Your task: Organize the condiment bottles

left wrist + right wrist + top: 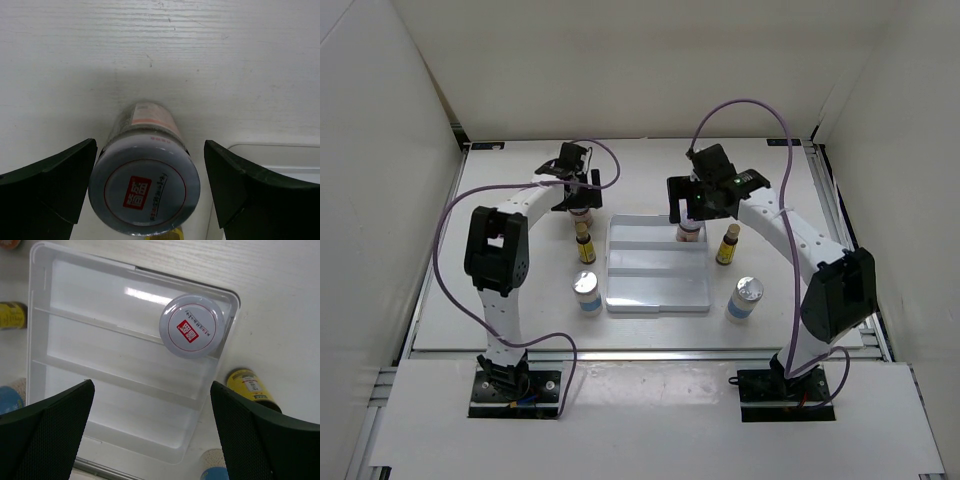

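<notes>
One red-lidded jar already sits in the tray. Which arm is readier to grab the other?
Left. The left gripper, open, straddles the jar on the table; the right gripper hovers open over the tray and its placed jar.

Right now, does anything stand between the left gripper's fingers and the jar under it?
Nothing visible does. The jar stands between the fingers of the open left gripper, bare table showing on each side; the tray lies beside them.
</notes>
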